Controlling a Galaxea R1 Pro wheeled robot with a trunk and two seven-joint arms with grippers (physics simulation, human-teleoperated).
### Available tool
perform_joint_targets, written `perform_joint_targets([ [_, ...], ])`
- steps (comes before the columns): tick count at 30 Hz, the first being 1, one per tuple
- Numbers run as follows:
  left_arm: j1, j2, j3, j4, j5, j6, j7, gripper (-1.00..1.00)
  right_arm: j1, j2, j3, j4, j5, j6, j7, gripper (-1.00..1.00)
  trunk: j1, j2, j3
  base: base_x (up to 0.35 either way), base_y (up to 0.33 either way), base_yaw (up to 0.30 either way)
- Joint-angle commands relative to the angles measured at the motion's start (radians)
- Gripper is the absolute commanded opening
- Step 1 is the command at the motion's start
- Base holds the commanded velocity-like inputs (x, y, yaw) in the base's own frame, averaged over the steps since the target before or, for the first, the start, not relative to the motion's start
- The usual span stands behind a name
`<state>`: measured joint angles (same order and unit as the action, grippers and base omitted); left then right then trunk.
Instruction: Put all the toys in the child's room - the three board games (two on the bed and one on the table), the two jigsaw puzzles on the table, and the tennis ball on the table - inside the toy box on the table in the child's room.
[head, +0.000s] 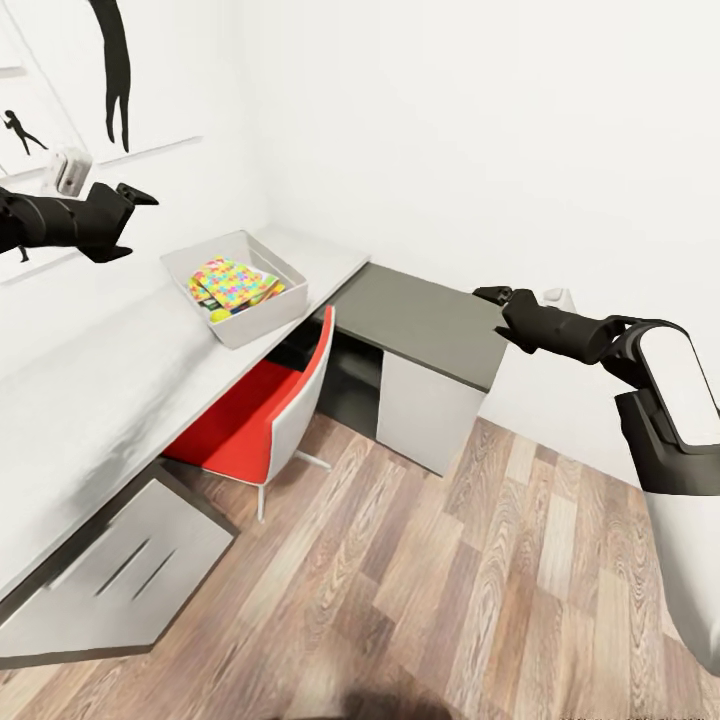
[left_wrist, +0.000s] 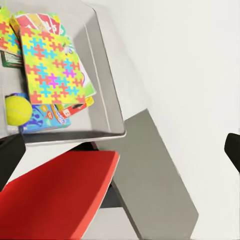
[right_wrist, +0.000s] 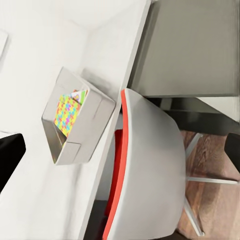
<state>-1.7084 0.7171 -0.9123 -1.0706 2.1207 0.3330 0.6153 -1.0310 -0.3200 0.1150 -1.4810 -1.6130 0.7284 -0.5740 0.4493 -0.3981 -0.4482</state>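
While both arms hang clear: toy box (head: 262, 318) upper left of centre on table (head: 90, 390), puzzle (left_wrist: 49, 67), ball (left_wrist: 18, 110) and games inside; lies right of and below left gripper (head: 128, 212) (nearer, open); right gripper (head: 497, 300) empty, jaws unclear
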Motion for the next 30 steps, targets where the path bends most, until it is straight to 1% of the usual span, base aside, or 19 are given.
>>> perform_joint_targets([
  [1,-0.002,0.002,-0.003,0.022,0.032,-0.001,-0.003,1.0,-0.001,-0.001,0.001,-0.001,-0.01,-0.001,-0.01,1.0,0.001,-0.002,0.0,0.0,0.0,-0.15],
  [4,-0.002,0.003,-0.002,0.106,0.134,0.0,-0.037,1.0,-0.001,-0.001,0.001,-0.001,-0.01,-0.001,-0.01,1.0,0.001,-0.002,0.004,0.0,0.0,-0.15],
  [5,-0.002,0.004,-0.002,0.137,0.161,0.001,-0.055,1.0,-0.001,-0.001,0.0,-0.001,-0.01,-0.001,-0.01,1.0,0.001,-0.002,0.005,0.0,0.0,-0.15],
  [7,-0.002,0.004,-0.003,0.194,0.2,0.002,-0.098,1.0,-0.001,-0.002,0.0,-0.001,-0.01,-0.001,-0.01,1.0,0.001,-0.002,0.008,0.0,0.0,-0.15],
  [10,-0.002,0.005,-0.005,0.264,0.234,0.003,-0.156,1.0,-0.001,-0.002,0.0,-0.001,-0.01,-0.001,-0.01,1.0,0.001,-0.002,0.012,0.0,0.0,-0.149],
  [11,-0.002,0.005,-0.005,0.264,0.234,0.003,-0.156,1.0,-0.001,-0.002,0.0,-0.001,-0.01,-0.001,-0.01,1.0,0.001,-0.002,0.014,0.0,0.0,-0.149],
  [14,-0.002,0.005,-0.005,0.322,0.235,0.004,-0.188,1.0,-0.001,-0.002,0.0,-0.001,-0.01,-0.001,-0.01,1.0,0.001,-0.002,0.018,0.0,0.0,-0.149],
  [17,-0.002,0.007,-0.004,0.36,0.235,0.014,-0.205,1.0,-0.001,-0.002,0.0,-0.001,-0.01,-0.001,-0.01,1.0,0.001,-0.002,0.022,0.0,0.0,-0.149],
  [19,-0.002,0.012,-0.003,0.375,0.235,0.044,-0.211,1.0,-0.001,-0.002,0.0,-0.001,-0.01,-0.001,-0.01,1.0,0.001,-0.002,0.025,0.0,0.0,-0.149],
  [24,-0.002,0.023,-0.003,0.394,0.235,0.156,-0.217,1.0,-0.001,-0.002,0.0,-0.001,-0.01,-0.001,-0.01,1.0,0.001,-0.002,0.032,0.0,0.0,-0.149],
  [27,-0.002,0.026,-0.007,0.4,0.235,0.189,-0.217,1.0,-0.001,-0.002,0.0,-0.001,-0.01,-0.001,-0.01,1.0,0.001,-0.002,0.037,0.0,0.0,-0.148],
  [30,-0.002,0.025,-0.013,0.407,0.235,0.202,-0.216,1.0,-0.001,-0.002,0.0,-0.001,-0.01,-0.001,-0.01,1.0,0.001,-0.002,0.041,0.0,0.0,-0.148],
])
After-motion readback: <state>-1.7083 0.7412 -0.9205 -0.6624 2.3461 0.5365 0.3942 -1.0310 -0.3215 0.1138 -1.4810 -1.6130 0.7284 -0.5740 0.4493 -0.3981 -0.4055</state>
